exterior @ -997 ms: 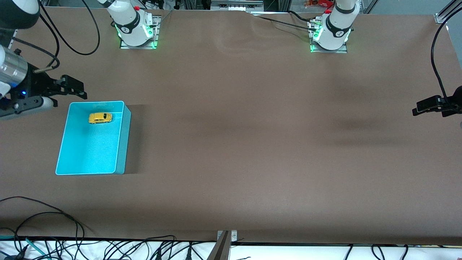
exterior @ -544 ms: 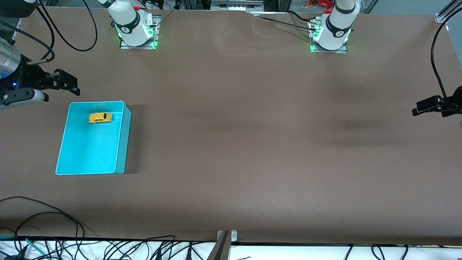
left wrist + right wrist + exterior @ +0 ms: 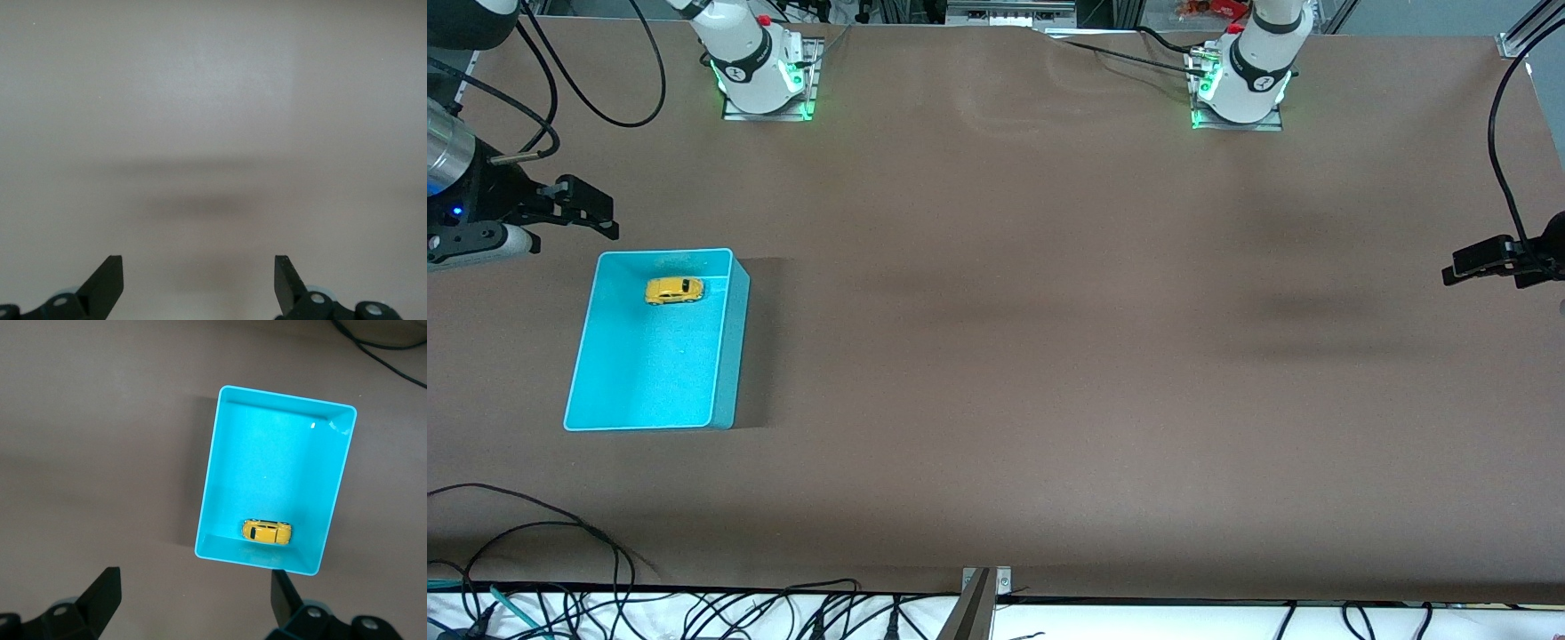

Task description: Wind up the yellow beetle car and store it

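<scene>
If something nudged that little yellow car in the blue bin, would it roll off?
Probably, a little: the yellow beetle car sits on its wheels on the bin's flat floor. The turquoise bin walls would likely stop it. It looks small, so likely light and stiff.

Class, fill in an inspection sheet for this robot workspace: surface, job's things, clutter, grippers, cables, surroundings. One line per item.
Surface: brown table, flat, with faint shadows.
Job's things: yellow beetle car lies in the turquoise bin, at the end of the bin farther from the front camera; the bin is toward the right arm's end of the table.
Clutter: nothing seen.
Grippers: right gripper open, empty, over the table beside the bin; left gripper open, empty, waiting over the table at the left arm's end.
Cables: black cables loop near the right arm's base; more along the table's edge nearest the front camera.
Surroundings: both bases glow green.
</scene>
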### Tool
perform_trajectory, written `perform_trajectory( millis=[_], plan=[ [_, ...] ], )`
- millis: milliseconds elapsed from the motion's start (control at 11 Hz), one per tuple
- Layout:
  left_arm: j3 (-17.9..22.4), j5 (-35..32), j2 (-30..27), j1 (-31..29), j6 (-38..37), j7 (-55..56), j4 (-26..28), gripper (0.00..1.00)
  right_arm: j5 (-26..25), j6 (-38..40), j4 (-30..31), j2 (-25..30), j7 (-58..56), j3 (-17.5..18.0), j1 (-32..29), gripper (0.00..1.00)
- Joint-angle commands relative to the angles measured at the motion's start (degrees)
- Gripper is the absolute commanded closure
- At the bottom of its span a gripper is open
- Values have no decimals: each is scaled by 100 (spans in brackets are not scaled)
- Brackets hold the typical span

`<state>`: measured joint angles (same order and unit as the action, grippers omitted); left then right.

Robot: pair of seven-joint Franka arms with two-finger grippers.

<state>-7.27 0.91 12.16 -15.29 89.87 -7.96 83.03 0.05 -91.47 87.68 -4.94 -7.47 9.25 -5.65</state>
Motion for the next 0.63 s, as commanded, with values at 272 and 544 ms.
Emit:
perform_trajectory(
  millis=[272, 544],
  plan=[
    [-37, -327, -12, -45, -57, -126, 2, 0, -66, -38, -163, 55, 9, -204, 2, 0],
    [-20, -373, -152, -53, -57, -109, 20, 0, -75, -64, -172, 46, 35, -204, 2, 0]
  ],
)
